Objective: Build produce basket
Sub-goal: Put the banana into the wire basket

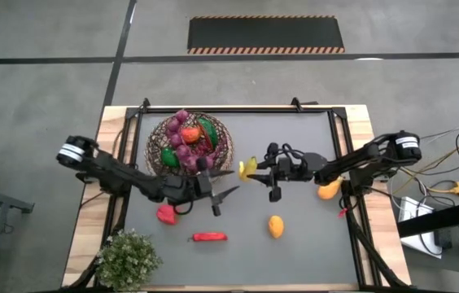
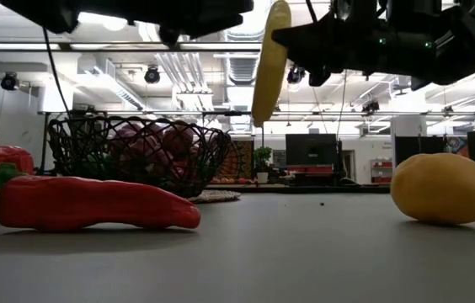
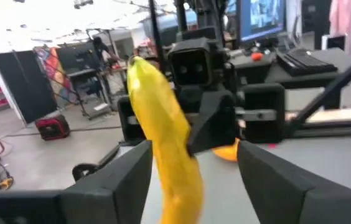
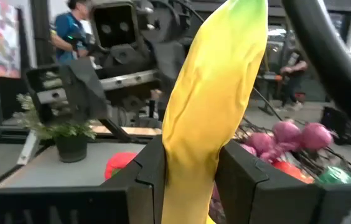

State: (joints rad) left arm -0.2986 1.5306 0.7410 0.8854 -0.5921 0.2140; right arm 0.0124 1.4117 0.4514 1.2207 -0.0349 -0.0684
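Observation:
The yellow banana [image 1: 248,168] is off the table, upright, just right of the wicker basket [image 1: 190,144], which holds purple onions, a red fruit and green peppers. My right gripper [image 4: 191,155] is shut on the banana [image 2: 269,63]. My left gripper [image 1: 220,181] is open and faces it from the left. In the left wrist view the banana [image 3: 169,155] shows between my left gripper's [image 3: 194,168] spread fingers; the high view puts it slightly beyond their tips. A red pepper [image 1: 166,214], a red chili [image 1: 209,237] and an orange-yellow fruit [image 1: 275,225] lie on the grey mat. My right gripper pinches the banana between its two fingers [image 4: 147,171], which lie across its length at its upper half [image 2: 278,38]. They come level from the table's right. The banana is lifted clear and stands nearly upright, its lower end [image 2: 263,118] hanging well above the mat.
A small potted plant [image 1: 128,256] stands at the near left corner. Another orange fruit [image 1: 328,190] lies under the right arm near the mat's right edge. The chili [image 2: 94,204] and yellow fruit [image 2: 442,188] lie on the near half, with open mat between them.

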